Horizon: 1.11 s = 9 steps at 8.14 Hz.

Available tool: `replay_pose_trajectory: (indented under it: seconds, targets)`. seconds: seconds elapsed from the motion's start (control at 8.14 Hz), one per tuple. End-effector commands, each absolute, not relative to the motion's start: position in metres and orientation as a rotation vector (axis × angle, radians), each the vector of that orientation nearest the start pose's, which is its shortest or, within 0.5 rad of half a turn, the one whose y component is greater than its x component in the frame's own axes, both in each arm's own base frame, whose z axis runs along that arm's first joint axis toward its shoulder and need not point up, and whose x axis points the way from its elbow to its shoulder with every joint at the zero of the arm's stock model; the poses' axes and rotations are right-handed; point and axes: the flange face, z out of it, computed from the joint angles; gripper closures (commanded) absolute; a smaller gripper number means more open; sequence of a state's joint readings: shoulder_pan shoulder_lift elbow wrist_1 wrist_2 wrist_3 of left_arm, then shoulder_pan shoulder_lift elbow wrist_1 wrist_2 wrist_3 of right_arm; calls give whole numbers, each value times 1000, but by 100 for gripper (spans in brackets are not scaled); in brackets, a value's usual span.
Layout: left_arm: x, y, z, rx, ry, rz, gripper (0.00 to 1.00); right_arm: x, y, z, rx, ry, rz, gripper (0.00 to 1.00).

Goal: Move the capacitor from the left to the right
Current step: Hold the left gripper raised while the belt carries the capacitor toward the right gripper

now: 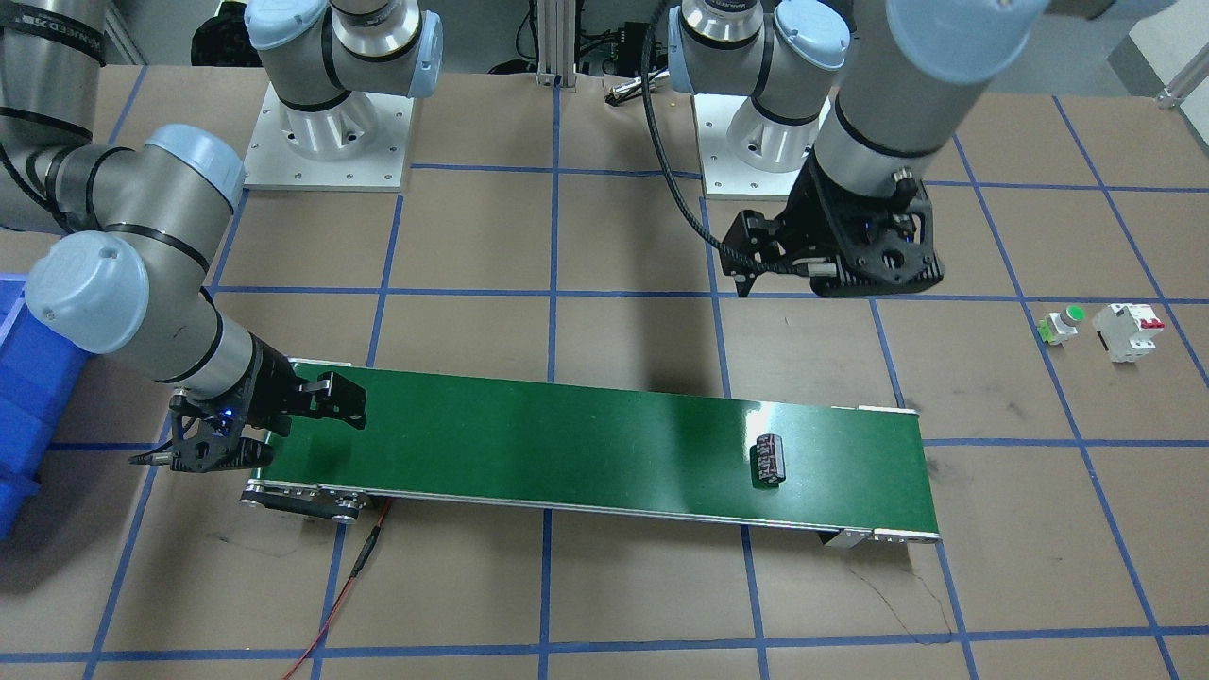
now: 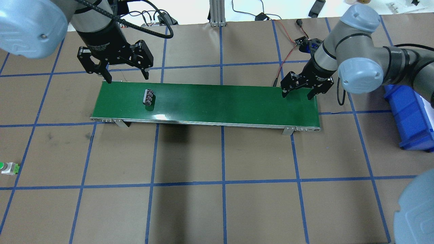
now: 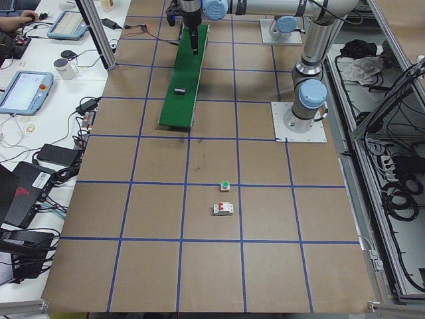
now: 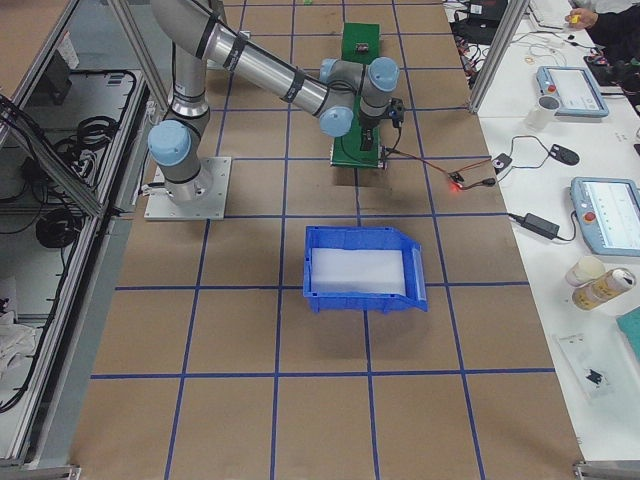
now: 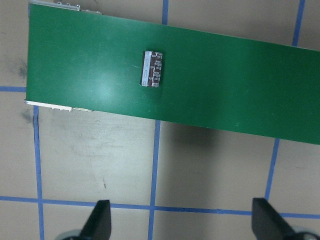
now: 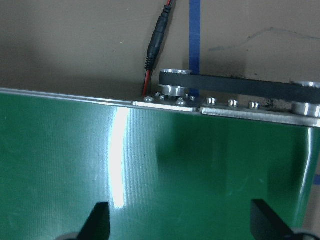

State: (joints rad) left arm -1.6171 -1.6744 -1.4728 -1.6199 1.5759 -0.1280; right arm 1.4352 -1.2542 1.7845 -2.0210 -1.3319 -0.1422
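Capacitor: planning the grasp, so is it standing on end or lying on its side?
Lying on its side: the capacitor shows its striped long flank from above, flat on the green belt.

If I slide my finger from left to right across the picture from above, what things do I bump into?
green-topped push button → capacitor → right pincer → blue bin

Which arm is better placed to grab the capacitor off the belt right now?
Left, probably. The left gripper hangs open near the capacitor at the left end of the belt. The right gripper, also open, sits over the belt's opposite end, far from it.
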Motion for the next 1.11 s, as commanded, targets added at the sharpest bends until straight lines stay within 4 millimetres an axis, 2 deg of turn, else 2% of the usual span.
replay_pose_trajectory:
  seconds: [0.0,0.12,0.37,0.61,0.74,0.98]
  targets:
    - [-167,-503,511,-153,3115,18,0,64,-581,247,-2,2853,72,0]
    - [-161,-500,515,-187,3051,-8,0,65,-581,247,-2,2853,74,0]
    - [-161,-498,517,-283,3046,-12,0,64,-581,247,-2,2854,76,0]
    - [-168,-490,517,-275,3089,9,0,64,-581,247,-2,2854,74,0]
    - [-167,-484,526,-248,3090,-19,0,64,-581,247,-2,2854,76,0]
    - [-162,-487,523,-176,3097,-10,0,65,-580,248,-2,2853,74,0]
